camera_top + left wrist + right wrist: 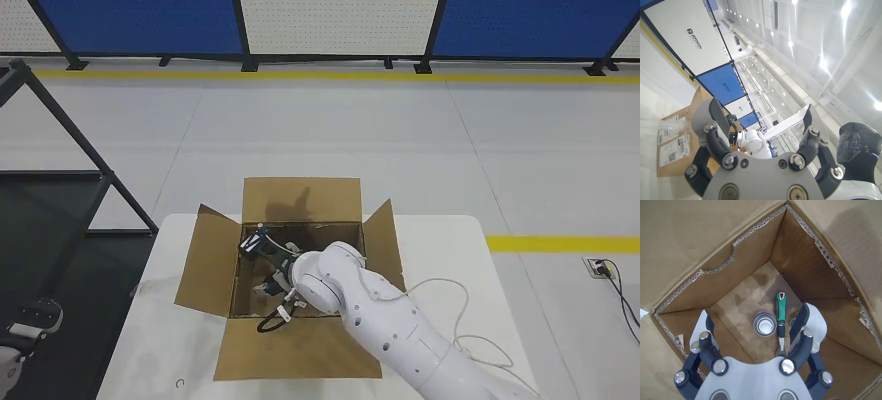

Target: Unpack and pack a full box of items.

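Right wrist view looks down past my right gripper (755,311), and its jaws stand wide apart with nothing between them. I judge they are spread so because a grasp is prepared, not finished. Below them a spray can (764,326) stands upright on the floor of the box (738,266), its white nozzle towards me. Standing like this, it offers round sides that my two pads could close on. Just beside the can lies a green-handled tool (780,311), flat on the cardboard, its metal end towards my gripper; if the two touch I cannot tell. A small round thing (792,321) is half hidden behind one finger and I cannot name it. Around all this rise the brown walls, and the four flaps are folded outward, which keeps the opening free for my arm. In the top view the box sits on the white table (450,250) and my right arm is down inside it. My left gripper (762,108) is also open and holds nothing. It points up to the ceiling, well away from the box, I think to be out of the way.
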Controlling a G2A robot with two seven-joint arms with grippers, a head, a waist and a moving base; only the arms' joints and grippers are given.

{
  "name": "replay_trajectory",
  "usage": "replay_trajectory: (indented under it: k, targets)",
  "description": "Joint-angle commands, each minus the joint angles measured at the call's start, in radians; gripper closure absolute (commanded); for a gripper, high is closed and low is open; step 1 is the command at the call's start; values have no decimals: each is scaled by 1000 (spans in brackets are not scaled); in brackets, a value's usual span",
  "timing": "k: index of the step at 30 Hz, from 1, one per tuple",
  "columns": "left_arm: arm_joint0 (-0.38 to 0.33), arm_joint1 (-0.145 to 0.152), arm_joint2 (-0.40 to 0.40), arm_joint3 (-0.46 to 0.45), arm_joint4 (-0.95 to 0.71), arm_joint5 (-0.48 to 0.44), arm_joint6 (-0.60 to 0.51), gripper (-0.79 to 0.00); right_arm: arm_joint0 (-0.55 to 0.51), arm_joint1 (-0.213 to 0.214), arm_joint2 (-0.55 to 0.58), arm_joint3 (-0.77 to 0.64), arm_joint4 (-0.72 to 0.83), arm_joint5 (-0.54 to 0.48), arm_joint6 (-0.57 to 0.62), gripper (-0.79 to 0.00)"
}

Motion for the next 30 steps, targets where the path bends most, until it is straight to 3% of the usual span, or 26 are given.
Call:
replay_trajectory:
  k: [1,12,16,22,30]
  targets:
    - [0,0,0,0,0,0,0,-785,0,0,0,0,0,0,0,-785]
    - [0,0,0,0,0,0,0,-785,-4,0,0,-2,0,0,-7,-785]
    - [0,0,0,0,0,0,0,-785,-50,15,27,-68,-37,18,-44,-785]
    - [-19,4,11,-24,6,33,-35,-785,-189,75,161,-330,-117,72,-33,-785]
    - [-82,23,32,18,26,48,-223,-785,-566,164,426,-835,-195,71,-50,-785]
